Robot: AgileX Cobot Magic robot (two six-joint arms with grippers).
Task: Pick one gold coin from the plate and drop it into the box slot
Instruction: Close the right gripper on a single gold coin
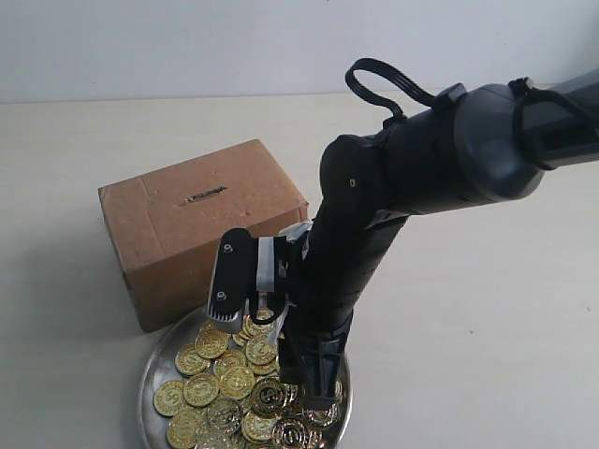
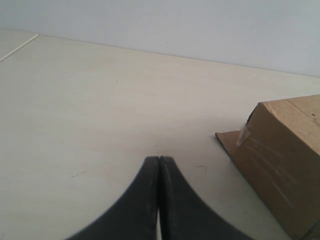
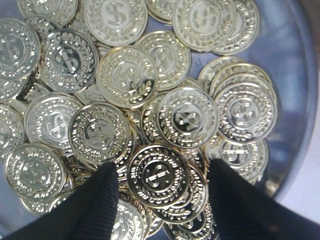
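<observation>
The silver plate [image 1: 150,374] lies in front of the brown cardboard box [image 1: 201,229] and holds several gold coins [image 1: 225,374]. The dark slot [image 1: 204,195] is cut in the box top. My right gripper [image 1: 314,385] reaches down into the plate. In the right wrist view it [image 3: 162,172] stands open just over the coin pile, with one coin [image 3: 157,175] lying flat between its black fingers [image 3: 106,192]. My left gripper [image 2: 159,160] is shut and empty above bare table, with a box corner [image 2: 285,155] beside it; it does not show in the exterior view.
The pale tabletop [image 1: 487,309] spreads around box and plate. The right arm [image 1: 393,187] crosses above the plate's right side and hides some coins. The plate rim [image 3: 306,100] curves near one finger. A wall stands behind the table.
</observation>
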